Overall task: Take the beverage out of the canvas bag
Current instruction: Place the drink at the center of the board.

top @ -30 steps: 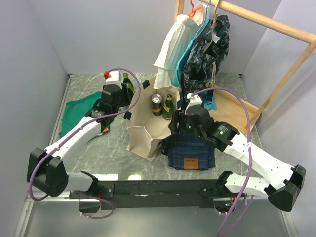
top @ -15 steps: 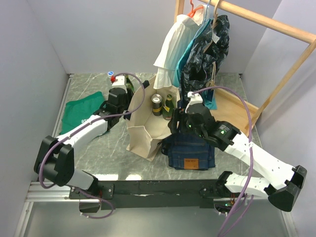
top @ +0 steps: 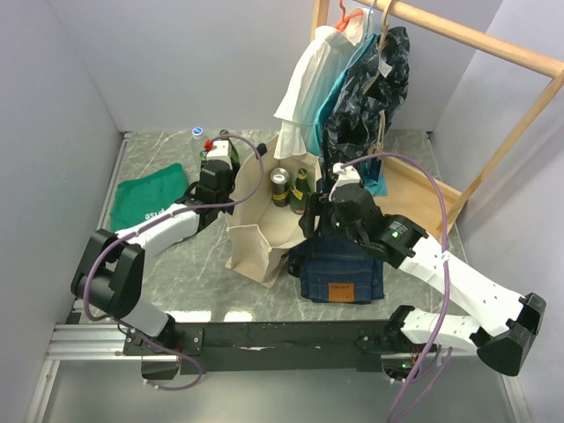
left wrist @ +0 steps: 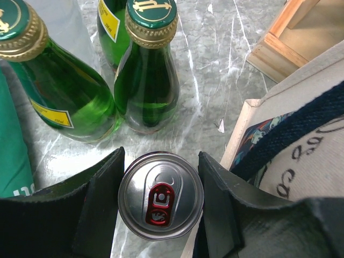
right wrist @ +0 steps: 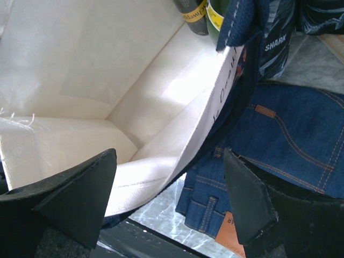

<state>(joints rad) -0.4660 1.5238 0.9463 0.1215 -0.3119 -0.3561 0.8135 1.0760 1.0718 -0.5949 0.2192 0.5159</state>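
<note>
A cream canvas bag (top: 256,238) stands open in the middle of a grey marble counter (top: 176,264), seen from above. The left arm reaches to the far left of the bag. Its wrist camera shows the left gripper (left wrist: 161,158) closed to the width of a silver can (left wrist: 161,196) with a red tab, one finger against each side. The can is outside the bag, just beside its left wall. Whether its base rests on the counter cannot be seen.

Just beyond the can stand green glass bottles (left wrist: 148,80) with gold caps, close together. A green cloth (top: 145,198) lies on the left.

The right gripper (right wrist: 169,156) is spread wide at the bag's right rim. The bag wall runs between its fingers, unpinched. Folded jeans (top: 339,273) lie beside the bag on the right. Clothes hang from a wooden rack (top: 476,40) at the far right.

Inside the bag, at its far end, are a second can (top: 279,181) and a dark bottle (top: 300,187).

This looks like the set-down step for one drink. The next move calls for opening the left gripper once the can stands firm, then lifting straight up so the close bottles are not knocked. Two drinks are not yet taken out.
</note>
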